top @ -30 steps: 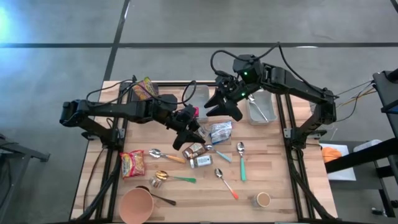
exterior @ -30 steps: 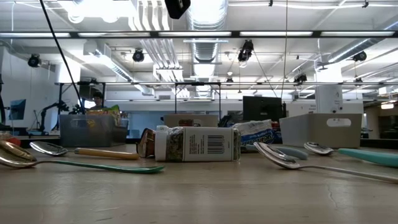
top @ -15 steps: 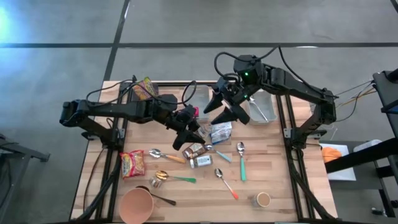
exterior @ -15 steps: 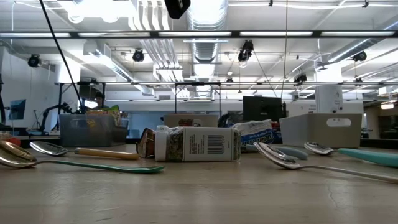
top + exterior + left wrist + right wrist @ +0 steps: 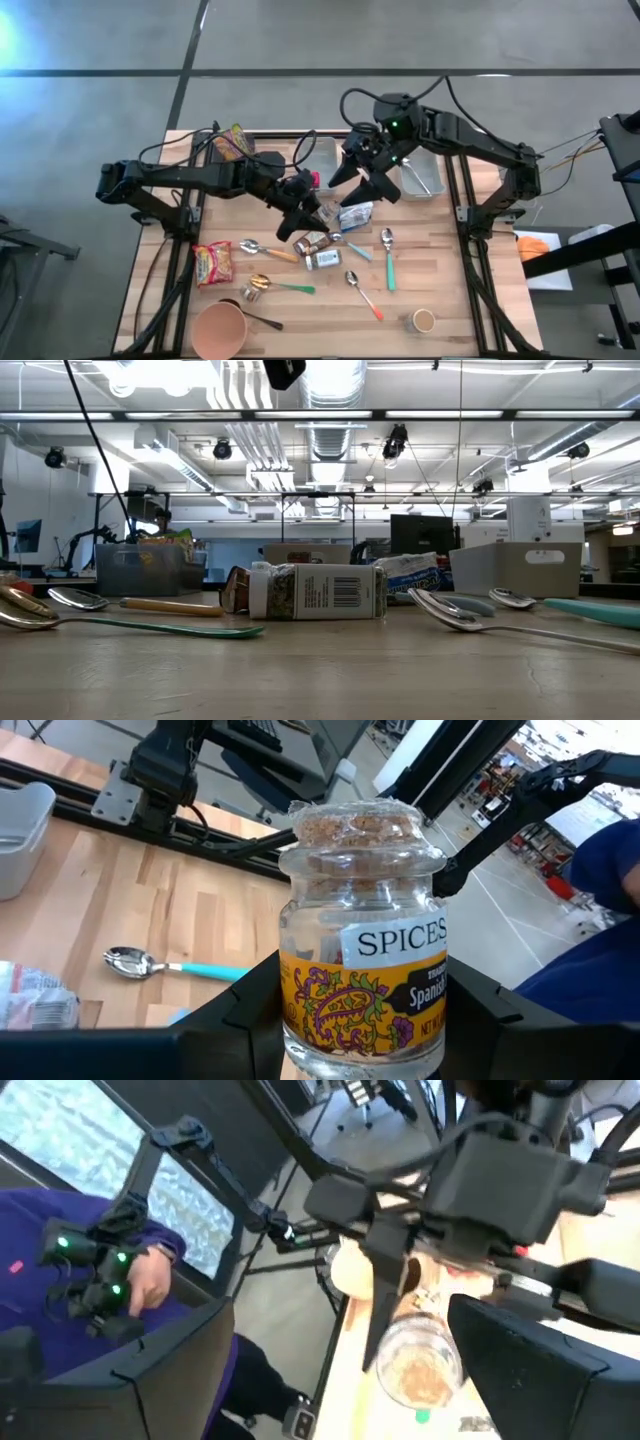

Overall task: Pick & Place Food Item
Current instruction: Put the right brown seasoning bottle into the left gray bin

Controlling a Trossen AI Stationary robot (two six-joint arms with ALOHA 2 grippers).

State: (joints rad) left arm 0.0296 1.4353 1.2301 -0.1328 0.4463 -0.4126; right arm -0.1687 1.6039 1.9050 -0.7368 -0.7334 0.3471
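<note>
- Wooden slats make up the table [image 5: 430, 290], which stands on a grey concrete floor; seen level from the low view, a hall with ceiling lights and ducts lies behind it.
- The left gripper [image 5: 308, 215] is over the middle of the table, its fingers closed round a glass spice jar [image 5: 362, 935]; the left wrist view shows the jar upright between the dark fingers, with a cork stopper under clear wrap and a label reading "SPICES".
- The right gripper [image 5: 362, 178] hangs just beyond the left one, toward the far edge, with its fingers spread wide and nothing between them; its wrist view looks at the jar [image 5: 415, 1365] and the left gripper.
- Just beside the grippers lie a silvery food packet [image 5: 355, 213] and two more small jars on their sides, one of them [image 5: 322, 260] with a barcode label.
- Spoons [image 5: 387, 255] are scattered near the front half, along with a red snack bag [image 5: 213, 263], an orange bowl [image 5: 220, 330] and a small cup [image 5: 424, 320].
- Two clear bins [image 5: 420, 172] stand at the far edge.
- A person in a purple sleeve [image 5: 90, 1270] shows beyond the table.
</note>
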